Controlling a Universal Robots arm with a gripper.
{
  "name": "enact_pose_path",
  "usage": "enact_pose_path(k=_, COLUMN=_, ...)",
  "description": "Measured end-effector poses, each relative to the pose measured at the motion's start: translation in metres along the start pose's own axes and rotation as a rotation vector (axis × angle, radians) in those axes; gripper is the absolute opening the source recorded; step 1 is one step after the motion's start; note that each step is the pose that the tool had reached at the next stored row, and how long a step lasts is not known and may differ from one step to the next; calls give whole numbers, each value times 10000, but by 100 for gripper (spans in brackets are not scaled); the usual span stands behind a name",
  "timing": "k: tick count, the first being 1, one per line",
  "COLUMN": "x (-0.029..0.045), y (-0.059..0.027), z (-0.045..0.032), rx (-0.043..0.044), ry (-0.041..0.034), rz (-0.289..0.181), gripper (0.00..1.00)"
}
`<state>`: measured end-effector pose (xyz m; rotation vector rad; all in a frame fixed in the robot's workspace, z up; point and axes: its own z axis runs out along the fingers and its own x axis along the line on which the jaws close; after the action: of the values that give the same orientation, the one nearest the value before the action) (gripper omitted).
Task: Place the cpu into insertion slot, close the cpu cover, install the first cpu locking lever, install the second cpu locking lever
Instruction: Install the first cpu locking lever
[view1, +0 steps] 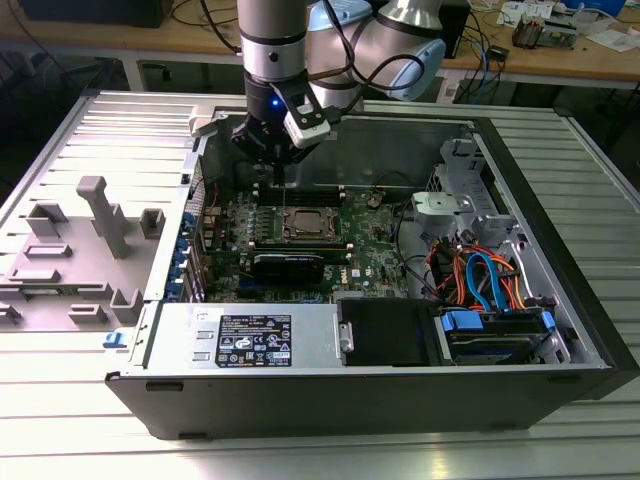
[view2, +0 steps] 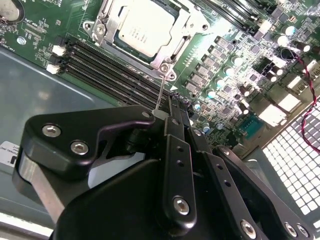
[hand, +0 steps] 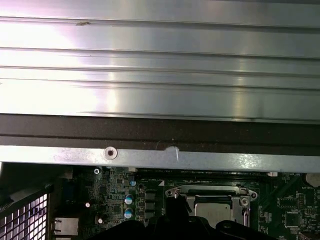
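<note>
So the small flat silver-grey square cpu (view2: 142, 30) was sitting in the dark-rimmed square insertion slot (view1: 288, 228), and the thin dark-silver windowed cpu cover (view2: 111, 21) looked folded down over it. The black end effector (view2: 170, 111) hung just off one corner of the slot, closed with its tips together. The free end of a thin wire locking lever (view2: 160, 92) was right at them, though I couldn't tell if it was pinched or just leaning there.

My worry was that wire. It looked skinny and springy, so a shallow hold could have let it slip off and snap back up, leaving the cover unclamped. The long black memory slots (view2: 110, 60) also ran right beside the slot, so a low or skewed push might have clipped them.
</note>
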<state>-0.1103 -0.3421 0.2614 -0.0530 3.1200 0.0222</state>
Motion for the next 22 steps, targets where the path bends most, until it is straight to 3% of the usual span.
enact_pose_path(k=18, x=14, y=4, z=4, rx=-4, ry=2, rz=-192, gripper=11)
enact_pose_path(k=22, x=7, y=51, z=47, rx=-6, ry=1, rz=-229, gripper=11)
